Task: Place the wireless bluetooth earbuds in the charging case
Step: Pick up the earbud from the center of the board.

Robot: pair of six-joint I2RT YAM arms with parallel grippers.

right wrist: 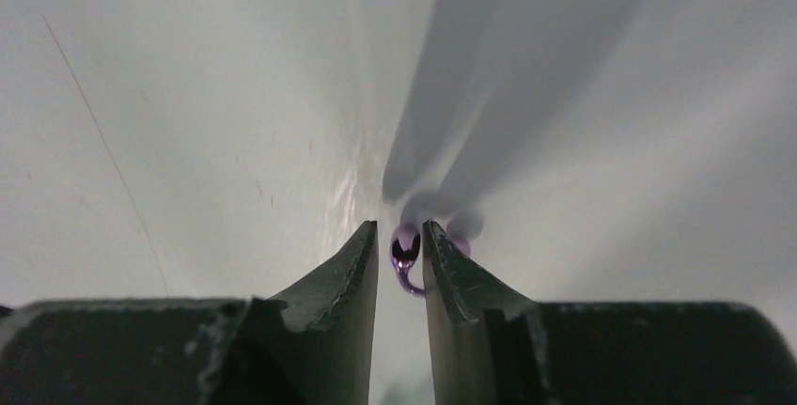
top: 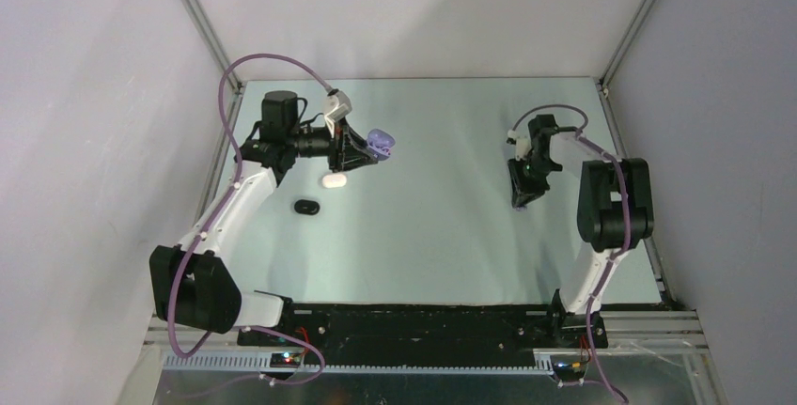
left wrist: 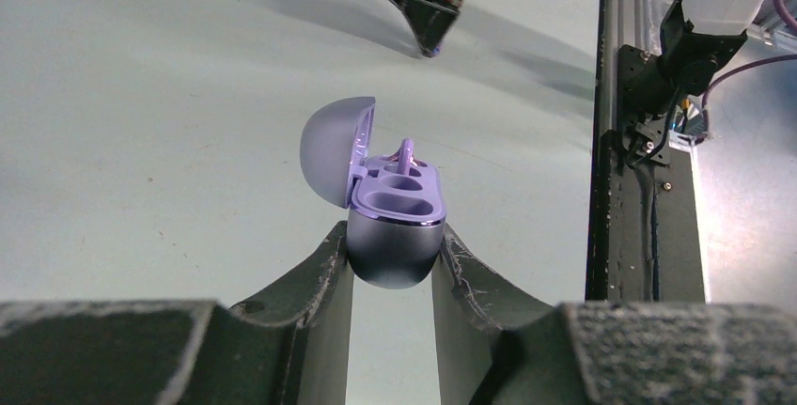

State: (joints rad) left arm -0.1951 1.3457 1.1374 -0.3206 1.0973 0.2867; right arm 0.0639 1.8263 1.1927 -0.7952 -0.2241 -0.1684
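Note:
My left gripper is shut on the lower shell of a lavender charging case and holds it above the table at the back left. The case's lid stands open. One purple earbud sticks up from the far slot, and the near slot is empty. At the right, my right gripper points down at the table. A second purple earbud lies between its fingertips. The jaws stand narrowly open: the bud is against the right finger, with a thin gap to the left one.
A white oval case and a black oval case lie on the table below the left gripper. A black frame rail runs along the table's edge. Grey walls enclose the table on three sides.

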